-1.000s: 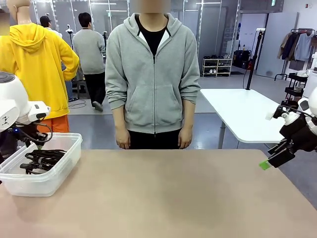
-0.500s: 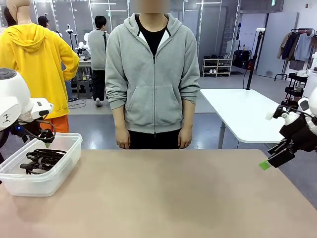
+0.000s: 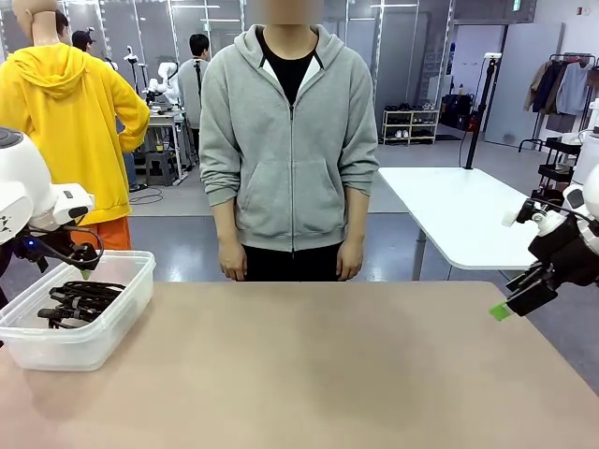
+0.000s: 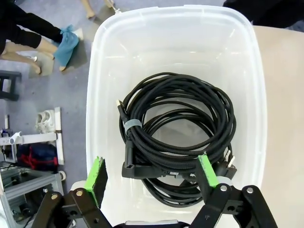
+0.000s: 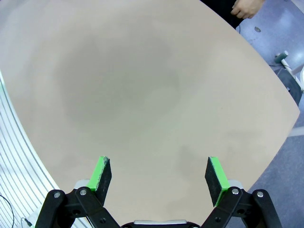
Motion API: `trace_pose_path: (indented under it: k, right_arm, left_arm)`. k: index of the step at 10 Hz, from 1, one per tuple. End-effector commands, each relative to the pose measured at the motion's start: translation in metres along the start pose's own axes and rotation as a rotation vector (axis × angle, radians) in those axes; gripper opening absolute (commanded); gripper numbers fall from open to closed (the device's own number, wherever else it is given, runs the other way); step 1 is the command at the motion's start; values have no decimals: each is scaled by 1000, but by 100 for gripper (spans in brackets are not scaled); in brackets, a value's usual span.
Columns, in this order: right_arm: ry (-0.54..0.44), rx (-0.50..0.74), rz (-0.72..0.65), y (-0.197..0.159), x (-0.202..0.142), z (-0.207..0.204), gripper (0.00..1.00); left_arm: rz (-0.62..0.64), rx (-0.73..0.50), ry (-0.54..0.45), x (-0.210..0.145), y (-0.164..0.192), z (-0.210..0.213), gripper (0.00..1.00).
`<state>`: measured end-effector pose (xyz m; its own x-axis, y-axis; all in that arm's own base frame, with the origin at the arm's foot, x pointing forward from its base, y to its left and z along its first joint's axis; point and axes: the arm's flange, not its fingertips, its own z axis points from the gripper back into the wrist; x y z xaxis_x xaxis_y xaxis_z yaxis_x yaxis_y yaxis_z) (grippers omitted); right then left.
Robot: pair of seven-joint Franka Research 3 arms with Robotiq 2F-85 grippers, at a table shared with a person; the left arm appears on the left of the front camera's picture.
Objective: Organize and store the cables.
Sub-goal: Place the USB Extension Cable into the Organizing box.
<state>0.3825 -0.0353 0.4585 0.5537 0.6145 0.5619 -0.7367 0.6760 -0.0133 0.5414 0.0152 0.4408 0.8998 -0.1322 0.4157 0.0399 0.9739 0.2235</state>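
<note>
Left wrist view: the left claw hangs above the clear plastic bin with its jaws spread wide and nothing between them, and the cables lie coiled in black loops on the bin's floor. Front view: the bin sits at the left edge of the counter, while a person in a grey hoodie stands at the far side with arms down. Right wrist view: the right claw is fully open and empty over bare counter.

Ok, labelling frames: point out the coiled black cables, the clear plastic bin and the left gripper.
coiled black cables [image 4: 180, 102], left wrist view, top loops.
clear plastic bin [image 3: 117, 318], front view, side wall.
left gripper [image 4: 153, 176], left wrist view, between fingertips.
</note>
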Motion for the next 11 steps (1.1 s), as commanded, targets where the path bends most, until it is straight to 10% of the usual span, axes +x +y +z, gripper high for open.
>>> trace_pose_path:
  k: [1, 11]
  right_arm:
    - [17, -2, -22, 2, 2, 1, 100]
    - [17, -2, -22, 2, 2, 1, 100]
  left_arm:
    - [-23, 2, -3, 6, 1, -3, 94]
    - [-23, 2, -3, 6, 1, -3, 94]
